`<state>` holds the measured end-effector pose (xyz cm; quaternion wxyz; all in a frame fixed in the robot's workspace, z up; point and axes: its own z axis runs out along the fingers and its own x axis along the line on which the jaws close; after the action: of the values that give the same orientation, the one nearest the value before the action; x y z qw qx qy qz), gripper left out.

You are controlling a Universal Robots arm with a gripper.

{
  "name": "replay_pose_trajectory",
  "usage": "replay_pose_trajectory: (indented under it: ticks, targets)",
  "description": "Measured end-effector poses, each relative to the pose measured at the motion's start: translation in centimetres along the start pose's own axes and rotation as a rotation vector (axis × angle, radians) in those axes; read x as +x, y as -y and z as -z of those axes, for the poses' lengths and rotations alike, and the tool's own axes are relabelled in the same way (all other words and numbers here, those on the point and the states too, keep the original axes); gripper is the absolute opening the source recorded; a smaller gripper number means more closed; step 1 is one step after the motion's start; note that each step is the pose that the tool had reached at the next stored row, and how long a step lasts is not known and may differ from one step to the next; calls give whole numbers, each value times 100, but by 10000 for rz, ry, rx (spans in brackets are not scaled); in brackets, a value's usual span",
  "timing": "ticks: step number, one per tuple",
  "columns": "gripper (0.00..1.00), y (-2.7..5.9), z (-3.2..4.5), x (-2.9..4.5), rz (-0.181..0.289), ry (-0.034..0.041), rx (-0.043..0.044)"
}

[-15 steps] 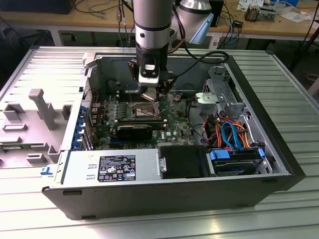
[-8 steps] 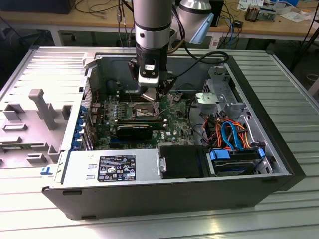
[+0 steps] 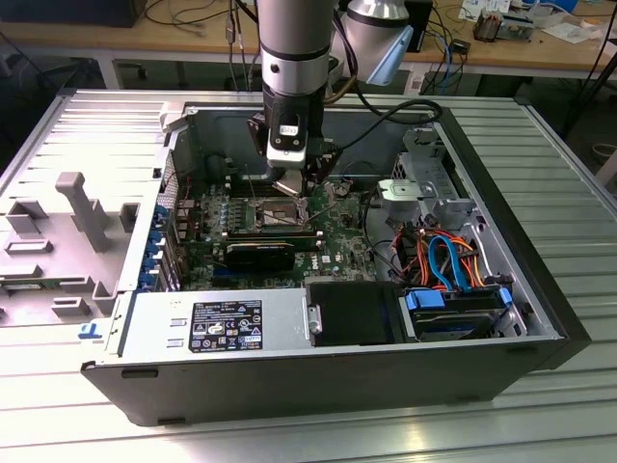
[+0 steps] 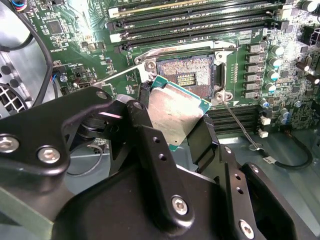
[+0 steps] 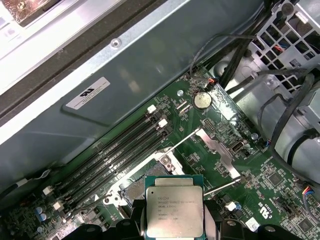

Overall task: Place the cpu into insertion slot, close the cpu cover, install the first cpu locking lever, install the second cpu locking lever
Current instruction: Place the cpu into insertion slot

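Observation:
My gripper is shut on the cpu, a flat square chip with a silvery top and green edge, held by two opposite sides between black fingers. In both wrist views the cpu hangs just above the green motherboard, overlapping one corner of the insertion slot. The slot is a dark square socket with a silver rim, uncovered, with its contact field showing. The cpu cover, a silver plate, stands raised beside the slot. Thin wire levers stick out unlatched. In the exterior view the gripper is low inside the open case.
Black memory slots run along one side of the socket. A black heatsink block lies in front of it. The case wall, a drive cage with cables and a power supply surround the board.

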<state>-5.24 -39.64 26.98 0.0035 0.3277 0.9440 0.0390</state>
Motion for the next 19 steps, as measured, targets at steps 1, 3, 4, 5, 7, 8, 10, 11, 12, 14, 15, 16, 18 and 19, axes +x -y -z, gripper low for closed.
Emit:
replay_pose_trajectory:
  ticks: [1,3,4,5,7,8,10,11,12,14,15,16,18,19]
  targets:
    - [55,0,0,0,-8,1,0]
    - [55,0,-1,0,-31,2,-1]
    - [55,0,-1,0,-51,4,-1]
    - [55,0,-2,0,-65,5,-2]
    - [55,0,-2,0,-89,7,-2]
    - [55,0,-2,0,-101,8,-2]
    - [55,0,-3,0,-121,9,-2]
    - [55,0,-3,0,-129,10,-3]
    - [55,0,-3,0,-143,11,-3]
    - [55,0,-4,0,-163,13,-3]
    - [55,0,-4,0,-172,13,-3]
    - [55,0,-4,0,-181,14,-4]
    - [55,0,-5,0,-204,15,-4]
    - [55,0,-5,0,-212,16,-4]
